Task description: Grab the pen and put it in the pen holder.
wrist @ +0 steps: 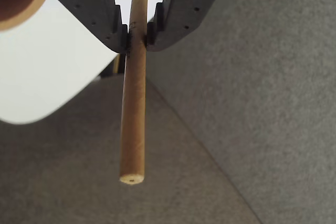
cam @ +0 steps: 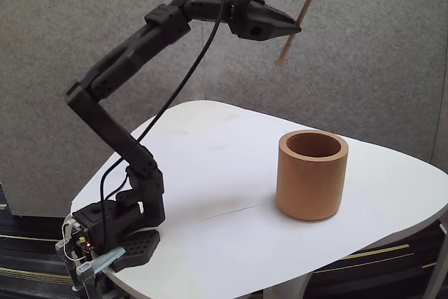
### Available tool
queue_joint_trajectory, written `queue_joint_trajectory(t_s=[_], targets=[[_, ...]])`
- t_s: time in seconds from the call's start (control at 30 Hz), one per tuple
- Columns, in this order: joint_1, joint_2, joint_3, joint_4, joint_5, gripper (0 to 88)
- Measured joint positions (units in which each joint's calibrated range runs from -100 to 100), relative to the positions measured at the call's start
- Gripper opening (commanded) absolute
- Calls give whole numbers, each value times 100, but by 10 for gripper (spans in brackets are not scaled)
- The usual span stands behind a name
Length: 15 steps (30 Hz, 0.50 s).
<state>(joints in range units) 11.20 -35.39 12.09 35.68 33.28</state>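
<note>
In the fixed view the black arm [cam: 119,103] rises from its base at the left edge of the white bench [cam: 224,194] and reaches up and rightward. At its raised end the gripper [cam: 292,30] is closed tight on the pen [cam: 294,29], which hangs high in the air, nearly upright and slightly tilted. The wrist view shows both jaws pressed against the pen [wrist: 134,108]. Further right, lower down, the pen holder [cam: 311,175] stands upright on the bench.
</note>
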Motion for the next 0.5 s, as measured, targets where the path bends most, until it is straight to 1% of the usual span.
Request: queue_joint_trajectory(t_s=[0.1, 0.23, 0.37, 0.5], targets=[[206, 0, 460, -847, 361, 6], [338, 0, 866, -1525, 786, 6], [624, 0, 1047, -1763, 1060, 6], [837, 0, 1354, -1797, 1206, 6]])
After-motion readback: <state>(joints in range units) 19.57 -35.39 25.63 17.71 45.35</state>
